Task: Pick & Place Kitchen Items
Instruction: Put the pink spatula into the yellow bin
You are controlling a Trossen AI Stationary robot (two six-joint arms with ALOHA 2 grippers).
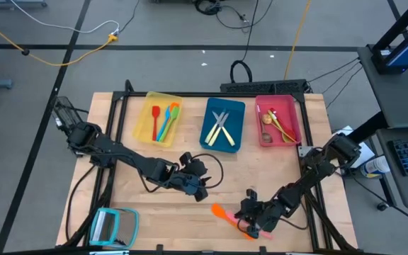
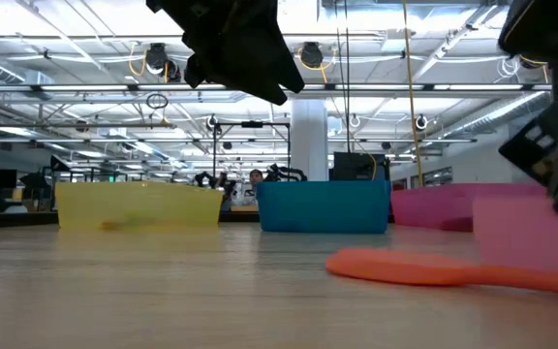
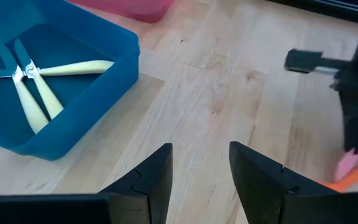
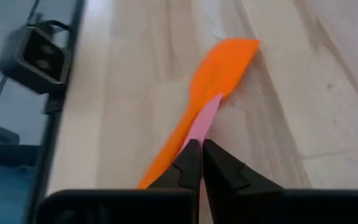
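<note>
An orange spatula (image 1: 223, 211) lies flat on the wooden table near its front edge, blade (image 4: 229, 59) pointing away from my right gripper. On or just over it is a pink utensil (image 4: 205, 121), seen edge-on, with my right gripper (image 4: 201, 149) shut on it. In the low view the pink utensil (image 2: 526, 233) shows as a broad flat piece beside the spatula (image 2: 405, 267). My left gripper (image 3: 201, 152) hangs open over the middle of the table (image 1: 202, 185), holding nothing. My right gripper pinches the pink utensil's thin flat part (image 4: 199, 134) between its two fingertips. The fingers slant down from the table's right side and lie along the utensil. The pink piece stands on edge over the orange spatula's handle. Whether it is clear of the spatula I cannot tell.
Three trays stand in a row at the back: a yellow tray (image 1: 142, 122) with red, blue and orange utensils, a blue tray (image 1: 238, 117) with cream-handled cutlery, and a pink tray (image 1: 293, 113) with spoons. A teal-framed flat square (image 1: 113, 227) lies at the front left corner.
</note>
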